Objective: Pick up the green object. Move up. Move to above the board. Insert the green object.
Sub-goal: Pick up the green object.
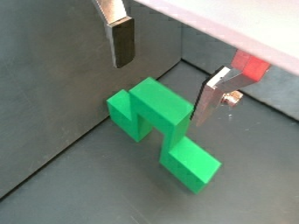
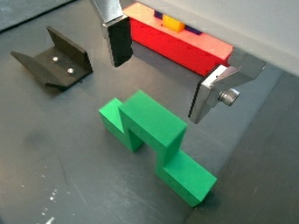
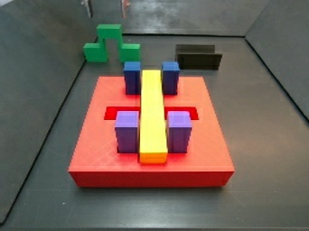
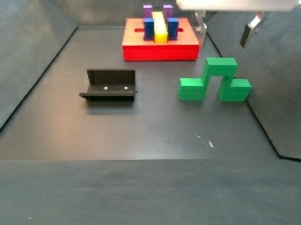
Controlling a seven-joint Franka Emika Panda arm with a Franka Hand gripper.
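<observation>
The green object (image 1: 158,122) lies on the dark floor, a bright green bridge-shaped piece; it shows in both wrist views (image 2: 146,127) and both side views (image 3: 107,43) (image 4: 214,79). My gripper (image 1: 163,74) hangs above it, open and empty, with its fingers (image 2: 117,42) spread wide and clear of the piece. In a side view the gripper (image 4: 226,31) is above the green object, right of the board. The board (image 3: 121,153) is a red block with a yellow bar (image 3: 151,113) and blue-purple posts. It also shows in another side view (image 4: 159,51) and in a wrist view (image 2: 176,48).
The fixture (image 4: 108,86), a dark L-shaped bracket, stands on the floor left of the green object; it also shows in a wrist view (image 2: 52,61) and in a side view (image 3: 197,57). Grey walls enclose the floor.
</observation>
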